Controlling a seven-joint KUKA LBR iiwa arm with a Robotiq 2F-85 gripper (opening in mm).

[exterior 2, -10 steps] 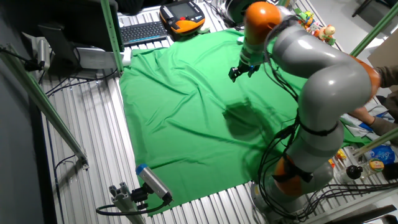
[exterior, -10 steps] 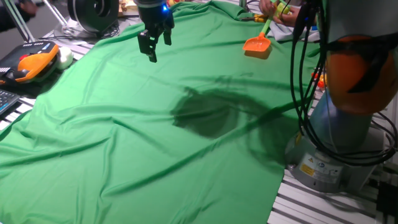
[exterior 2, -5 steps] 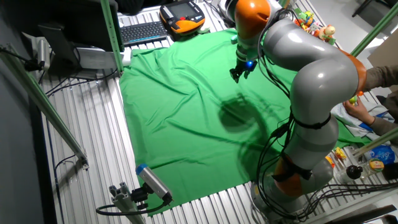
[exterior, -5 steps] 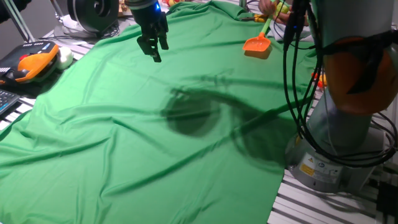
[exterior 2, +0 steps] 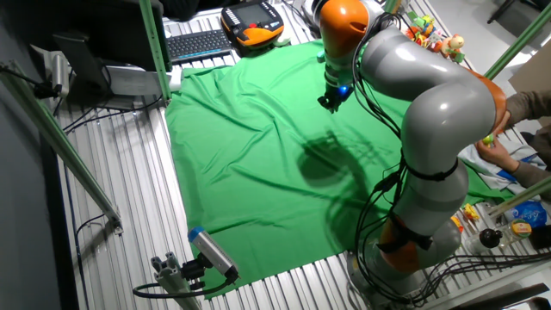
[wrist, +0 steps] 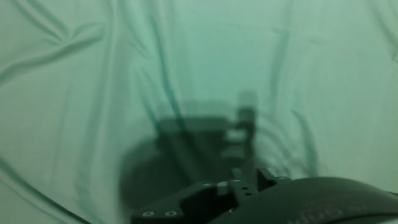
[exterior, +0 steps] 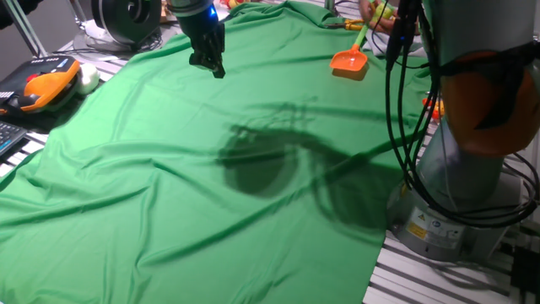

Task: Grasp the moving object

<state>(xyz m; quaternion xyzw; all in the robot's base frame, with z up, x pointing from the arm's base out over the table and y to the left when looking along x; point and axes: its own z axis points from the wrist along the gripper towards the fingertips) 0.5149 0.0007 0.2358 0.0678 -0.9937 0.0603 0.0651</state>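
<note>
Hanging at the upper left over the green cloth point(exterior: 126, 194), the gripper point(exterior: 207, 64) showed fingers that looked small and close together, the moving object unseen.

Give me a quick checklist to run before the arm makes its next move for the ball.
1. Claw empty: ok, nothing shows between the fingers.
2. Claw open wide enough: cannot tell, the fingers look close together and small in both fixed views.
3. Ball on the green cloth under the claw: not ok, the hand view shows only cloth and shadow.
4. Ball located: cannot tell, a small yellow-green item sits in a person's hand beside the table, too small to confirm.
5. Orange shovel out of the way: ok, it lies well apart from the claw.
6. Cables free: ok, they hang beside the robot's base.
</note>
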